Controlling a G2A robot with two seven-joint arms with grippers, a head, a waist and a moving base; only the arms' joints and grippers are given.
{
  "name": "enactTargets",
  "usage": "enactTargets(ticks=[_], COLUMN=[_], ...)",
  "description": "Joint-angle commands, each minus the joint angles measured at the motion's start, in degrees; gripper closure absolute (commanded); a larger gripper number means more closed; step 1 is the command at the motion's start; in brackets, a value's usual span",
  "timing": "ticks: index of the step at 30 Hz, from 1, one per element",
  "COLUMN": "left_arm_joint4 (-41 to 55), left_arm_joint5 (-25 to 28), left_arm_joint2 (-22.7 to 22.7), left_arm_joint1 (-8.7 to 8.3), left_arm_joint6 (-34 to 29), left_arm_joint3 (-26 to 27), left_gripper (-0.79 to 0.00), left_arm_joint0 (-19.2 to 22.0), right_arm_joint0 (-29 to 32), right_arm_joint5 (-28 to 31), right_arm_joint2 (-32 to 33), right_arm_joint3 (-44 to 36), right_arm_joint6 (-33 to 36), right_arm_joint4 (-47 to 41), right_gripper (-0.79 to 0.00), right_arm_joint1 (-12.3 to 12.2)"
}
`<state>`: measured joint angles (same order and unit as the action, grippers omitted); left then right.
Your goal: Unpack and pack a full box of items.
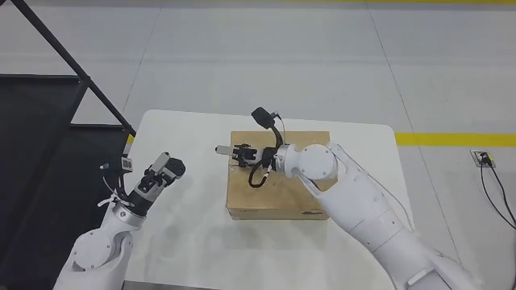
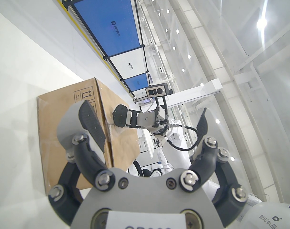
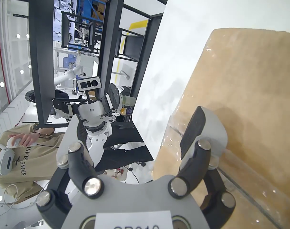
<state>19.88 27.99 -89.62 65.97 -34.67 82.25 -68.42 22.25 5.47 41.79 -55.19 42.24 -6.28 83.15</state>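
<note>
Now the right gripper (image 1: 229, 151) hangs open over the brown box (image 1: 266, 197). The left gripper (image 1: 171, 164) is open too, near the box.

left gripper (image 2: 145, 115): fingers (image 2: 91, 120) spread wide, tips aimed toward the right gripper (image 3: 137, 129).
right gripper: fingers parted, tips aimed back toward the left fingers.
right arm (image 1: 363, 201): bent, forearm stretched behind its fingers.

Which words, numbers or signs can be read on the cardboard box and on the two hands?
On the cardboard box: a two-arrow sign, no readable words.
On the left hand: a white label, cut off at the edge, unreadable.
On the right hand: a white label, cut off too, unreadable.
</note>
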Motion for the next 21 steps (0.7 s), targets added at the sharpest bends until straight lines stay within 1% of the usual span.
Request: enactTargets(ticks=[1, 6, 11, 15, 21], left_arm_joint4=[0.32, 0.51, 0.24, 0.32, 0.22], left_arm_joint5=[-0.02, -0.06, -0.17, -0.23, -0.20], left_arm_joint2=[-0.23, -0.29, 0.29, 0.43, 0.64], left_arm_joint1=[-0.05, -0.12, -0.11, -0.14, -0.19], left_arm_joint6=[-0.13, -0.29, -0.47, -0.63, -0.83], left_arm_joint3=[-0.22, -0.46, -0.27, -0.26, -0.33], left_gripper=[-0.785, -0.785, -0.785, -0.785, -0.785], left_arm_joint0=[-0.06, 0.00, 0.39, 0.50, 0.55], right_arm_joint0=[-0.63, -1.11, -0.82, 0.01, 2.88], right_arm_joint5=[0.60, 2.59, 1.73, 0.98, -1.01], right_arm_joint2=[-0.59, -1.09, -0.98, 0.80, 5.31], right_arm_joint3=[1.34, 3.30, 3.12, 1.94, -2.42], right_arm_joint6=[2.54, 7.15, 6.73, 7.33, 8.70], right_arm_joint4=[-1.06, -2.85, -0.22, 1.22, 4.44], right_gripper=[-0.785, -0.785, -0.785, -0.785, -0.785], right_arm_joint1=[0.51, 1.26, 1.23, 0.40, -1.95])
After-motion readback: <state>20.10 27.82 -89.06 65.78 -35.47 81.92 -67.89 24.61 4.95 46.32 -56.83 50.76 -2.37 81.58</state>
